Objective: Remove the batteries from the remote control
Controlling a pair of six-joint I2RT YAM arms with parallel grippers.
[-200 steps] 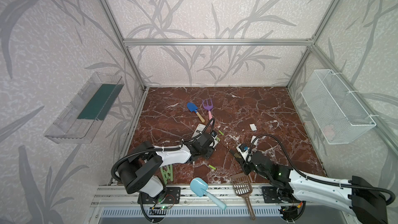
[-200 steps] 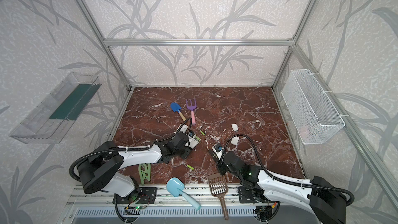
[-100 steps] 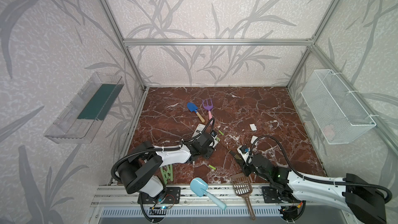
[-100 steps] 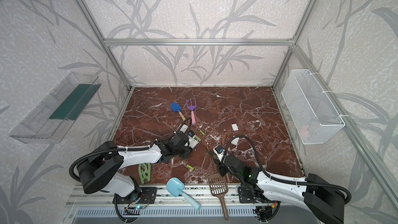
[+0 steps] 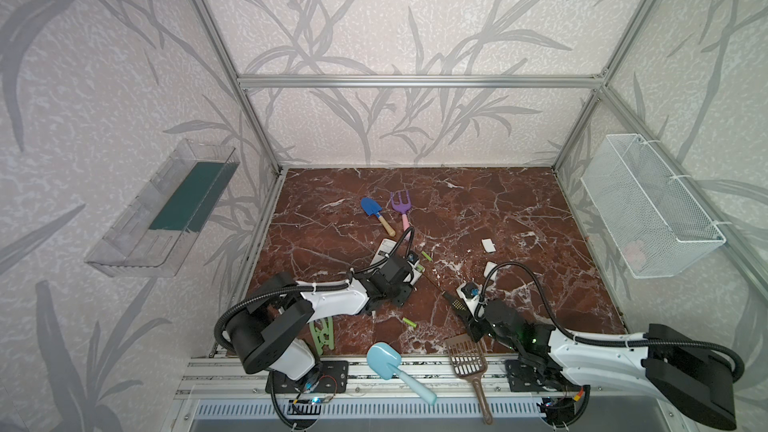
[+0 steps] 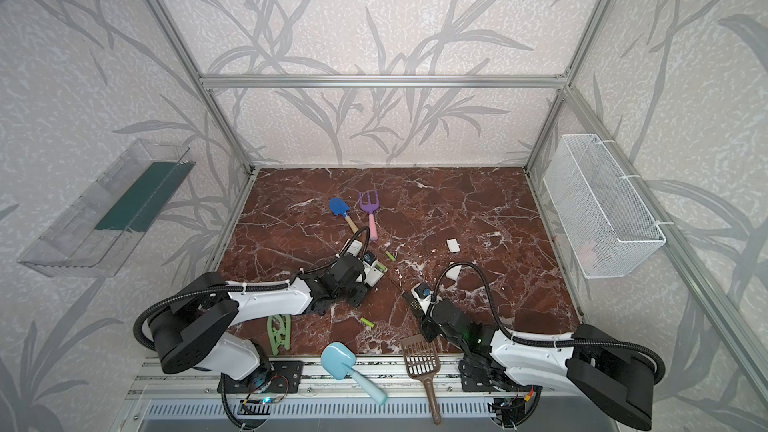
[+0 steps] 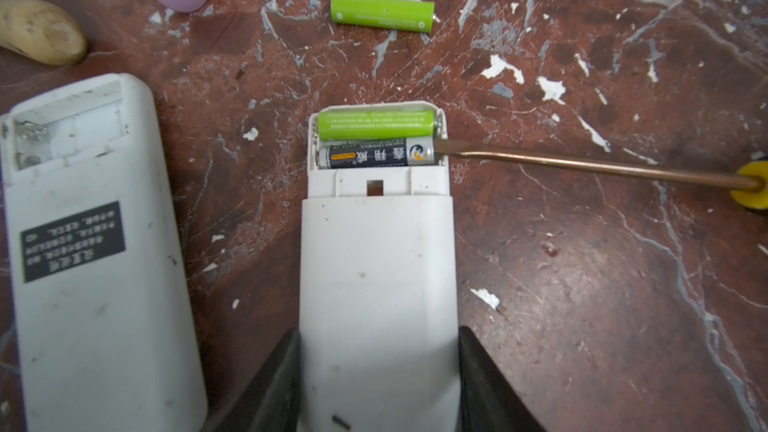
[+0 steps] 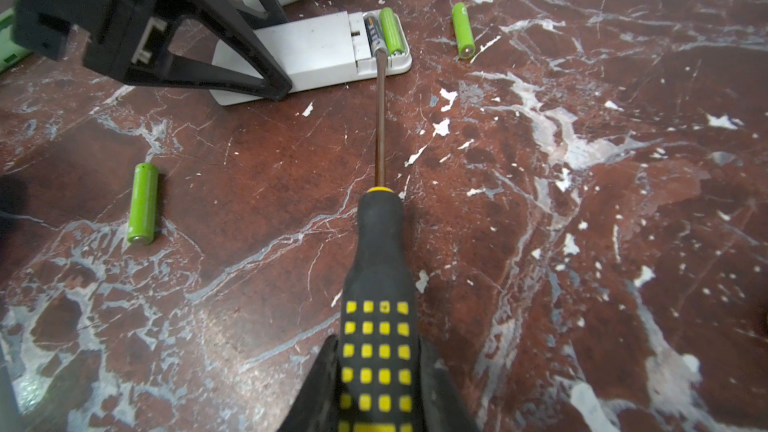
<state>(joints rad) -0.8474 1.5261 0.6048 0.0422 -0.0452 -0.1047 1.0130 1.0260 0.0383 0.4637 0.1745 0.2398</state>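
White remote [image 7: 376, 259] clamped by left gripper [image 7: 376, 338] | right gripper [image 8: 378, 347] clamps screwdriver [image 8: 380, 251] (tip at dark battery [image 7: 370, 155])

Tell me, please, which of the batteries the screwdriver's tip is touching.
The dark blue-labelled battery in the remote's open compartment: the screwdriver tip meets its end. Its lime-green neighbour lies beside it, and two green batteries lie loose outside.

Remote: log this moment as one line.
left gripper shut on remote | right gripper shut on screwdriver | tip at dark battery | green battery also seated | two loose batteries on floor
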